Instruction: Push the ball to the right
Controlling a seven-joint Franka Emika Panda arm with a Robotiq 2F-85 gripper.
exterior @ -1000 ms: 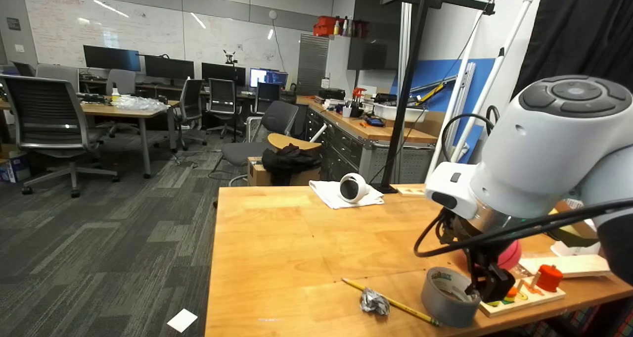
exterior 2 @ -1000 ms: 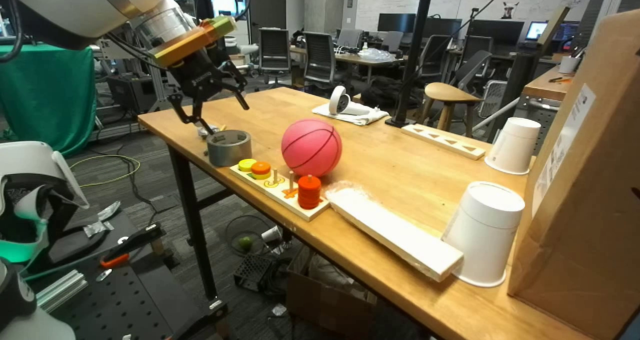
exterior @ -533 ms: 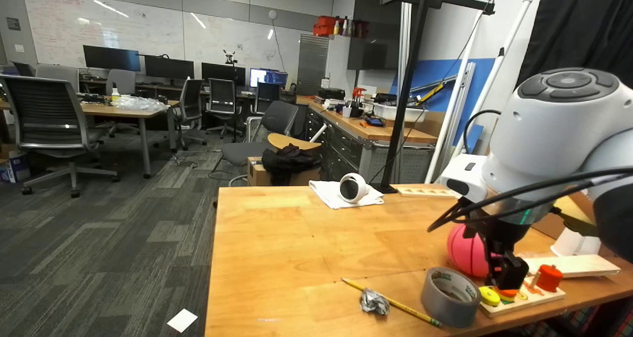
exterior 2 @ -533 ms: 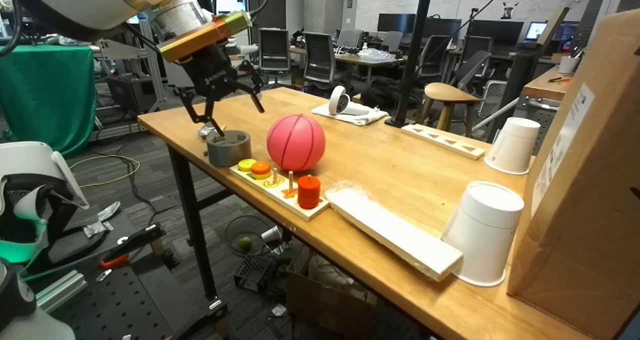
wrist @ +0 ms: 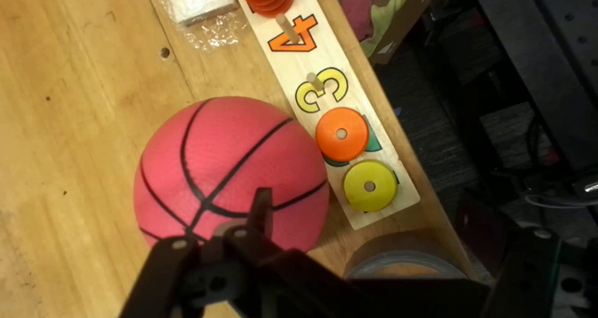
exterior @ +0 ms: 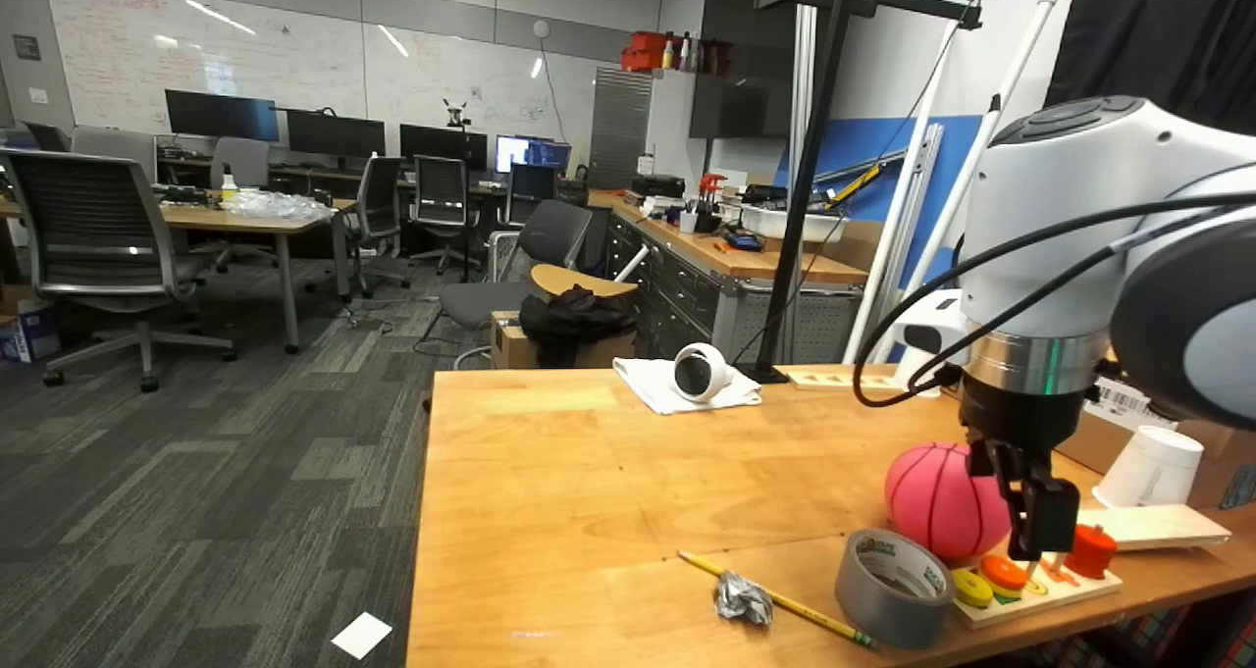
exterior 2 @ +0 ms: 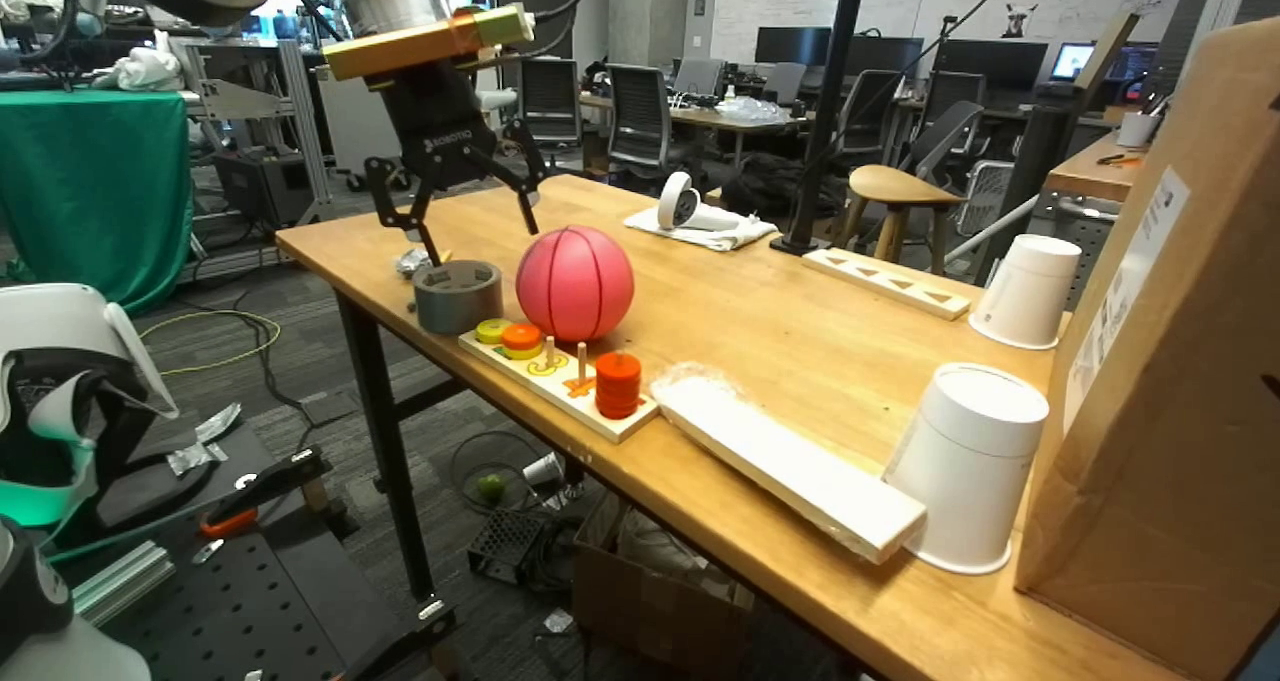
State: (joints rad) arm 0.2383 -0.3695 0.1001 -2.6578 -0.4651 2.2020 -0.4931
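The pinkish-red ball (exterior: 937, 501) with dark seam lines sits on the wooden table, close beside the peg board. It also shows in an exterior view (exterior 2: 575, 283) and fills the left middle of the wrist view (wrist: 224, 154). My gripper (exterior 2: 484, 243) is open and points down above the grey tape roll, with nothing between its fingers. One finger is close to the ball's upper side and overlaps it in the wrist view (wrist: 368, 199); I cannot tell whether they touch. In an exterior view the gripper (exterior: 1025, 550) partly covers the ball's edge.
The grey tape roll (exterior 2: 460, 306) stands below the gripper. The peg board (exterior 2: 590, 416) with colored discs lies along the table edge. A wrapped wooden block (exterior 2: 790, 466), white cups (exterior 2: 968, 471) and a cardboard box (exterior 2: 1140, 441) stand farther along. A pencil (exterior: 805, 611) and crumpled foil (exterior: 743, 599) lie nearby.
My gripper has moved right in both exterior views and tilted more upright, staying open. The ball has rolled left in an exterior view, nearer the tape roll.
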